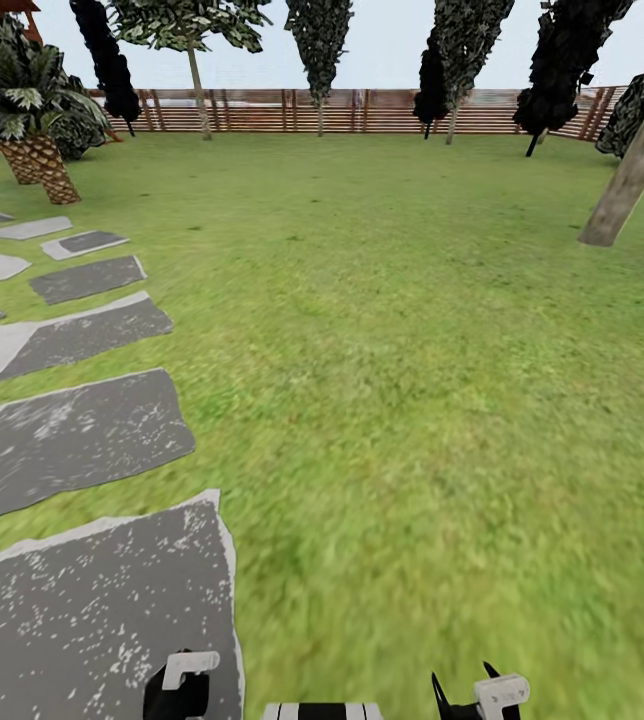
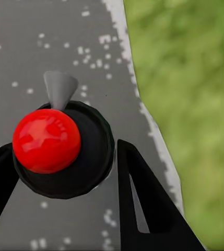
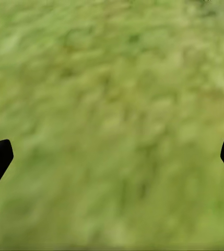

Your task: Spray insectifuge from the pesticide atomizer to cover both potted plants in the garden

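Between my left gripper's (image 2: pixel 62 149) two black fingers sits a small round black-bodied object with a red ball on top and a grey cone-shaped spout, which I take to be the pesticide atomizer (image 2: pixel 91 157). The fingers press against its sides, and it hangs above a grey stepping stone (image 2: pixel 49 36). In the head view the left gripper (image 1: pixel 177 688) shows at the bottom edge over that stone (image 1: pixel 92 610). My right gripper (image 3: pixel 112 157) is open above bare grass, with its tips (image 1: pixel 482 695) at the bottom edge. The potted plants are out of view.
Grey stepping stones (image 1: pixel 72 430) run up the left side of the lawn (image 1: pixel 412 380). A scaly-trunked palm (image 1: pixel 32 140) stands at the far left and a leaning trunk (image 1: pixel 627 170) at the right. A brown slatted fence (image 1: pixel 362 110) with several dark trees closes the back.
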